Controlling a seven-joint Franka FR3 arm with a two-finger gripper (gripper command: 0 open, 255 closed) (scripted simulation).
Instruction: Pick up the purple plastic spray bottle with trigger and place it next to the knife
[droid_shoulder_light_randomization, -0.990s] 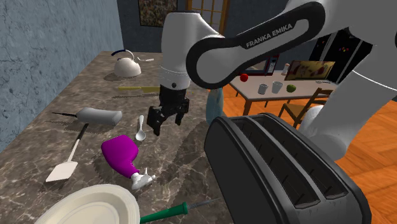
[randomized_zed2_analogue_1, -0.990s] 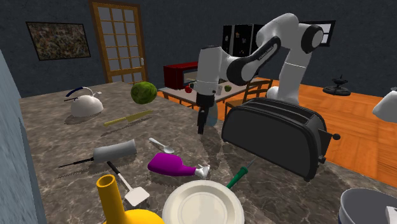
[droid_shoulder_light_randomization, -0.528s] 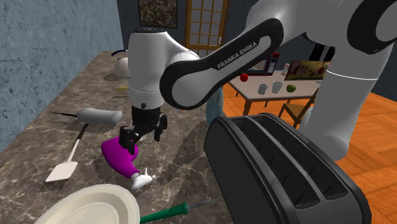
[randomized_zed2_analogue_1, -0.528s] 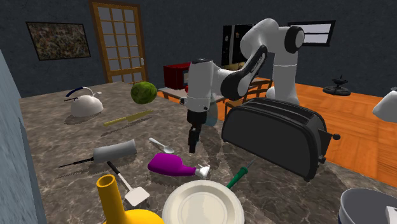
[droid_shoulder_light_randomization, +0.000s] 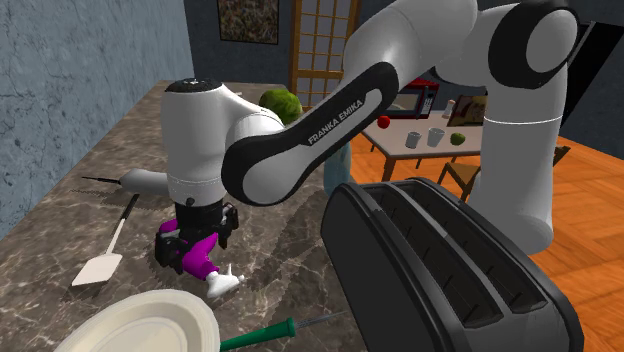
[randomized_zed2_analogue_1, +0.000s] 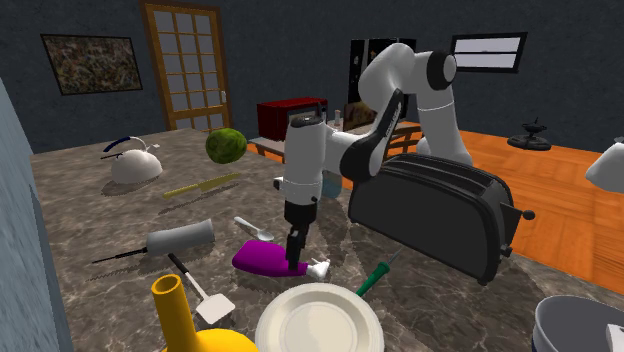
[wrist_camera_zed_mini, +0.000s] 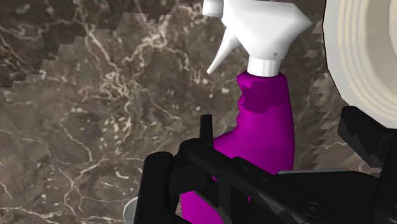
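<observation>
The purple spray bottle lies on its side on the dark marble counter, its white trigger head pointing toward the plate. My gripper is open and lowered over the bottle's body, one finger on each side; I cannot tell if they touch it. From across the counter, the gripper sits at the bottle near its neck. A yellow-green knife lies farther back. A grey-handled serrated knife lies beside the arm.
A large black toaster fills the shoulder view's lower right. A white plate, a white spatula and a green-handled tool lie near the bottle. A kettle and a green melon stand farther back.
The arm has swung to the shoulder view's left and come down, bringing the open gripper from above the spoon onto the purple bottle. The bottle has not moved.
</observation>
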